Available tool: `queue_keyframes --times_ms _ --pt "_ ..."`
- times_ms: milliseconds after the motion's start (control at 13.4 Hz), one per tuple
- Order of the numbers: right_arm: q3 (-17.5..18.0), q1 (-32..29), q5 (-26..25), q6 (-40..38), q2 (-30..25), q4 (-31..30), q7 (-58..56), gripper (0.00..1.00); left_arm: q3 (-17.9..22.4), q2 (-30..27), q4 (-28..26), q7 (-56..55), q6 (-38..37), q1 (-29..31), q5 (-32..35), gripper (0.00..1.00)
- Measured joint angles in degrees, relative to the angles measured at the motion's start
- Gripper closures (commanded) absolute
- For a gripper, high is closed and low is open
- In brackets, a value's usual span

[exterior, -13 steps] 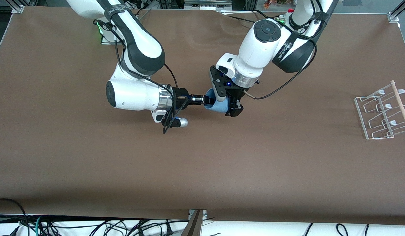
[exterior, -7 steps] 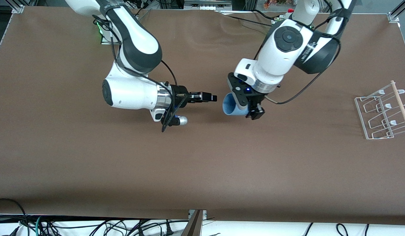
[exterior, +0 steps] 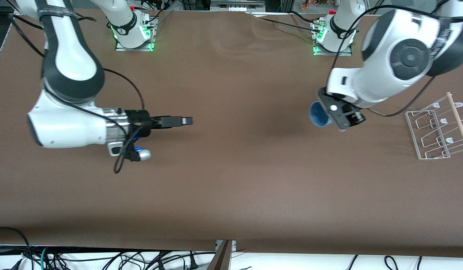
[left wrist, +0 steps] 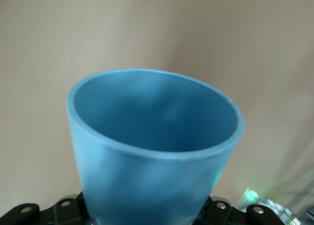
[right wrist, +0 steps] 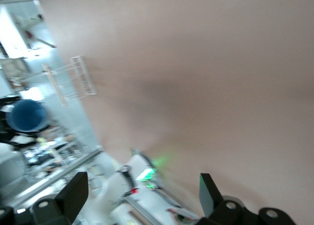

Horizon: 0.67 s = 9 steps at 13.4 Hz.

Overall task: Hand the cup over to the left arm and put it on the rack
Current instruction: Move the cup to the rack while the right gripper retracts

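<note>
Clamping the cup [exterior: 319, 114] sideways, the left pincer [exterior: 342, 117] hangs near the rack [exterior: 437, 127].

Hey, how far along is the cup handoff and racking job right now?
Done: the left gripper alone holds the cup; the right gripper is open and empty over bare table. In hand: the cup is in the air, near the rack. Left: setting it on the rack, whose pegs hold nothing.

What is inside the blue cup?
Nothing shows inside the cup: the left wrist view looks into its mouth and shows only smooth blue walls. The very bottom is too dim to make out. The left claw holds the cup on its side above the table.
</note>
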Motion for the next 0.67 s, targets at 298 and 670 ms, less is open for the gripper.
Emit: queue_keyframes --times_ms 298,670 --pt "0.6 0.2 -23.4 -0.4 -0.9 2.1 -2.9 0.00 0.3 0.6 -0.4 0.3 -7.9 11.8 7.7 1.00" --pt "-1.0 -0.3 -38.8 -3.7 -6.5 2.2 -5.9 0.00 0.3 5.5 -0.7 0.8 -11.3 21.2 24.6 1.00"
